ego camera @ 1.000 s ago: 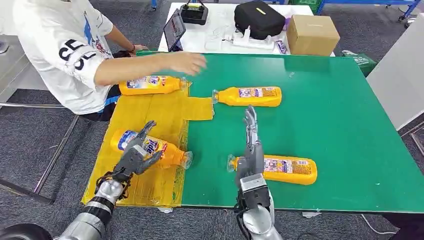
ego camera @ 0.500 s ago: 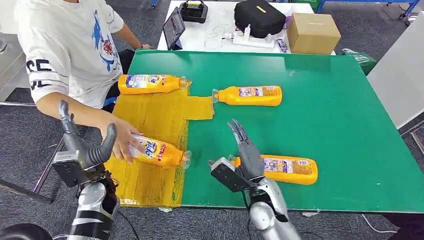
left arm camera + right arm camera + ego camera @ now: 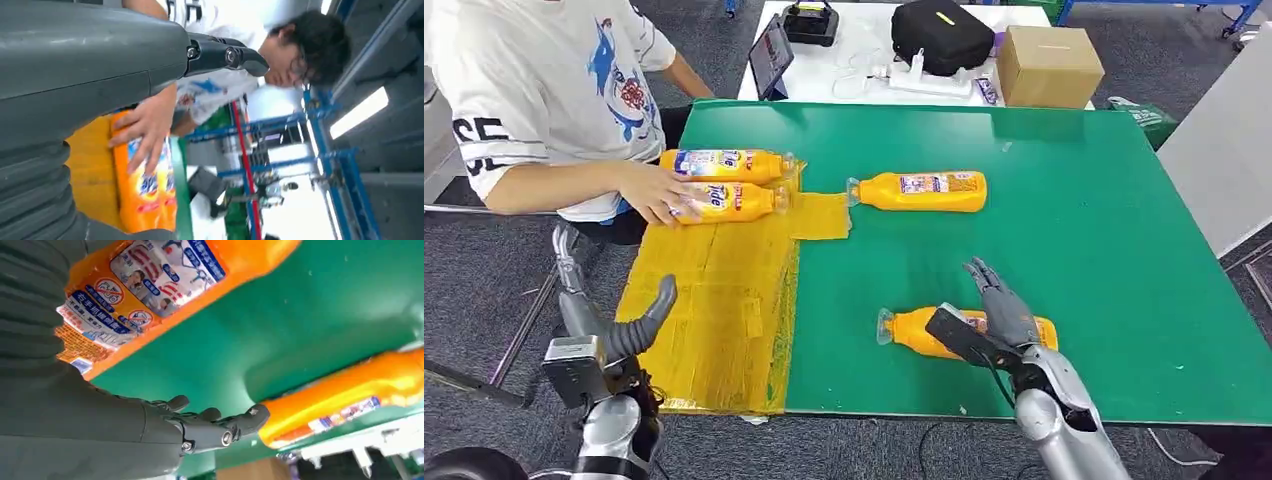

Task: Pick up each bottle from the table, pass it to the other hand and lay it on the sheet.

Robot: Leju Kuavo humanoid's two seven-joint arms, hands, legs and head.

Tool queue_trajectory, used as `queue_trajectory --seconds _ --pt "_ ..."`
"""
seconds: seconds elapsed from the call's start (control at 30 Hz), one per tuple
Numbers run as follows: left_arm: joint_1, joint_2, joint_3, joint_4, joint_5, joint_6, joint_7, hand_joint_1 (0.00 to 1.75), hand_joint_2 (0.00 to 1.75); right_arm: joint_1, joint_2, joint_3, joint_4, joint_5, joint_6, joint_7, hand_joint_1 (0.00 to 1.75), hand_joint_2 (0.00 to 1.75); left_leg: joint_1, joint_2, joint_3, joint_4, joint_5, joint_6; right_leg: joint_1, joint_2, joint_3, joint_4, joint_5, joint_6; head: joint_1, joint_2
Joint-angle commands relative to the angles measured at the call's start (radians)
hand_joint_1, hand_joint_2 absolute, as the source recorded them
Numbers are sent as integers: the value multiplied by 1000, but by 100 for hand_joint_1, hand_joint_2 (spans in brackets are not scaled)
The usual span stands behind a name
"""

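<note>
We look down on a green table (image 3: 1074, 230) with a yellow sheet (image 3: 724, 290) spread over its left part; two orange bottles lie side by side at the sheet's far edge, the rear bottle (image 3: 724, 162) and the front bottle (image 3: 734, 200), and a person's hand (image 3: 656, 193) rests on the front one; a third bottle (image 3: 921, 190) lies on the bare green just right of the sheet, cap toward the sheet; a fourth bottle (image 3: 914, 330) lies near the table's front edge, cap pointing left. Our right hand (image 3: 989, 320) sits over the fourth bottle with fingers stretched out and apart, holding nothing; whether it touches the bottle we cannot tell; the right wrist view shows the fingers (image 3: 220, 427) above the green surface beside that bottle's label. Our left hand (image 3: 599, 320) is raised off the table's left front corner, thumb and fingers spread, empty. A black bag (image 3: 942, 36) and a cardboard box (image 3: 1046, 66) stand on a white table beyond.
</note>
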Motion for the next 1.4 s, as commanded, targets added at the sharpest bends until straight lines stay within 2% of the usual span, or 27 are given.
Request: queue_trajectory --seconds 0.03,0.27,0.43,0.57,0.7,0.8,1.0,1.4 --pt "-61 -14 -14 139 -9 -15 6 0 175 -12 -37 -8 101 -38 55 -7 0 175 0 -1 3 -1 0 0 0 -2 4 -1 -1 -1 0 0" --pt "-67 -12 -17 152 -4 -17 6 0 175 -23 -39 -1 113 -77 80 -29 0 175 1 0 6 -1 -2 -1 0 -1 6 -2 -2 -1 1 0" --pt "-93 -10 -25 191 11 -29 6 0 175 -49 -112 27 138 -145 151 -41 0 175 1 -1 5 -1 -1 0 0 -2 6 -1 -1 -1 0 0" --pt "-102 -13 -20 215 21 -38 6 0 175 -43 -173 49 127 -145 181 14 0 175 0 -2 2 -1 0 0 -1 -3 3 -1 -1 0 0 0" --pt "-101 -15 -18 218 21 -43 6 0 175 -37 -185 58 119 -131 189 43 0 175 0 -2 4 -1 -1 0 0 -2 6 -2 -1 -1 1 0" --pt "-107 -17 -19 233 22 -54 6 0 175 -21 -240 79 99 -127 226 81 0 175 0 -1 3 -1 0 0 -1 -1 4 -1 0 -1 0 0" --pt "-115 -19 -16 248 29 -70 8 0 175 -24 -262 99 102 -129 255 103 0 175 0 -2 5 -1 -1 0 0 -2 7 -2 -1 -1 0 0" --pt "-123 -24 -18 261 32 -74 10 0 175 -38 -242 122 133 -126 261 106 0 175 1 1 4 -1 -1 0 0 -1 5 -2 0 -1 0 0"
